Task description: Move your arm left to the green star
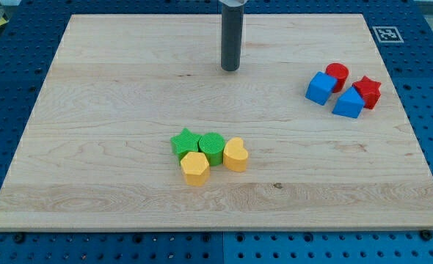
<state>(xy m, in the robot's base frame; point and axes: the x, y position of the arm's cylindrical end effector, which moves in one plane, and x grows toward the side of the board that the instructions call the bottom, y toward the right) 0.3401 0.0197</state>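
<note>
The green star (183,141) lies on the wooden board (92,110) a little below the middle, at the left end of a tight cluster. It touches a green round block (211,148) on its right and a yellow hexagon block (194,168) below. A yellow heart block (235,155) ends the cluster on the right. My tip (230,69) rests on the board near the view's top centre, well above and to the right of the green star, touching no block.
At the view's right stands a second cluster: a blue cube (321,88), a red cylinder (337,74), another blue block (348,103) and a red star (368,92). A blue pegboard (11,59) surrounds the board.
</note>
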